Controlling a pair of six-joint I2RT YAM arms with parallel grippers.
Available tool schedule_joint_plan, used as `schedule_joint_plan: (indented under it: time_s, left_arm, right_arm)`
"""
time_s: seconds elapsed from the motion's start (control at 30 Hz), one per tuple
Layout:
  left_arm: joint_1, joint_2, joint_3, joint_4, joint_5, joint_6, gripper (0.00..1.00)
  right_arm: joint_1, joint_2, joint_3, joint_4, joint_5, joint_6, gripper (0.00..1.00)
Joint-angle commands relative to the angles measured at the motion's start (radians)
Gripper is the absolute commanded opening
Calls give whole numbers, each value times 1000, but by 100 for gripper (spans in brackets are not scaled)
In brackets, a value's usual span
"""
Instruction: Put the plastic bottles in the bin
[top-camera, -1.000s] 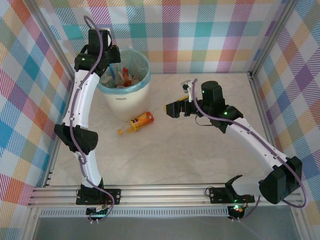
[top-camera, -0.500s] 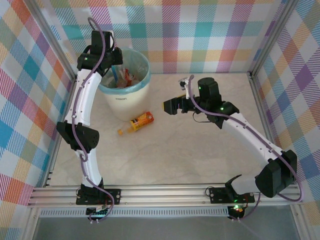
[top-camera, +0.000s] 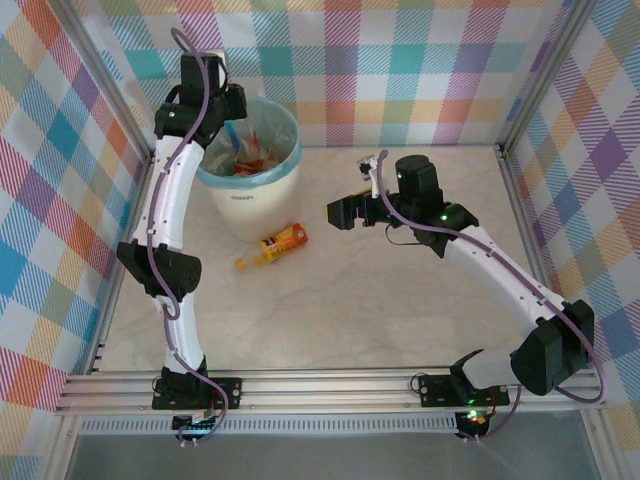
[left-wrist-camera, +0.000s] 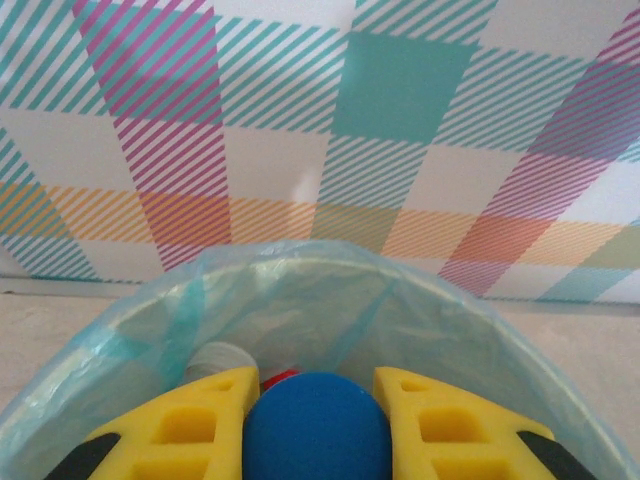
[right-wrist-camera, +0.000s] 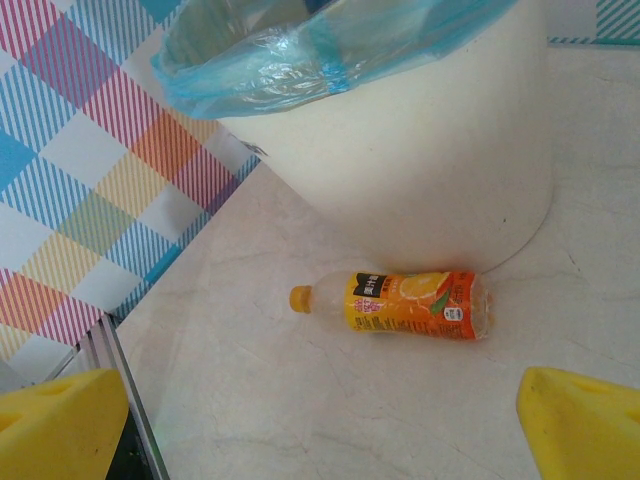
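plaid walls; bin (top-camera: 255, 205) holds bottles (top-camera: 250, 155); left gripper (left-wrist-camera: 312, 388) grasps blue-capped bottle (left-wrist-camera: 318, 440) over it; right gripper (right-wrist-camera: 320, 425) released, orange bottle (right-wrist-camera: 415, 303) near bin.

Pale marbled tabletop (top-camera: 380, 300), plaid cloth walls (top-camera: 400, 60) — pastel checks, aluminium rail (top-camera: 330, 385) along near edge

The left gripper (left-wrist-camera: 316, 385) held a blue cap (left-wrist-camera: 317, 430) between its yellow fingers (left-wrist-camera: 190, 425), both touching it, above the bin (left-wrist-camera: 500, 335). A grey cap (left-wrist-camera: 215, 356) lay inside. A plaid wall (left-wrist-camera: 400, 120) stood behind.
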Motion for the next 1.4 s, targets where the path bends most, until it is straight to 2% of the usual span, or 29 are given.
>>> schedule_joint_plan:
  time_s: [0.0,0.07,0.17,0.23,0.57,0.73,0.83,1.0,1.23,1.37]
  left_arm:
    - [13,41,62,30,17,-28,10]
    - [13,50,70,6,14,-22,22]
    - [13,44,69,-15,31,-16,55]
    - [13,35,69,-24,53,-16,65]
    - [13,-45,14,-34,88,-21,66]
    - [13,-106,-54,-27,125,-37,66]
    - [13,-165,-125,-19,151,-57,67]
    - [11,-335,-366,62,209,-99,68]
    - [12,-628,-770,173,237,-114,74]
    - [12,-749,-947,186,222,-108,76]
  right_arm:
    - [6,-32,-10,12,-1,17,100]
    - [8,-37,-15,10,-3,20,100]
    - [9,-44,-22,10,-2,20,100]
    - [11,-46,-23,9,-3,20,100]
    - [25,-35,-18,17,-13,24,100]
    - [73,-1,12,-34,-19,-53,99]
    - [119,42,36,-79,-47,-179,98]
    - [198,137,78,-142,15,-474,100]
    - [217,278,43,-34,12,-873,100]
    - [218,424,133,-49,68,-989,100]
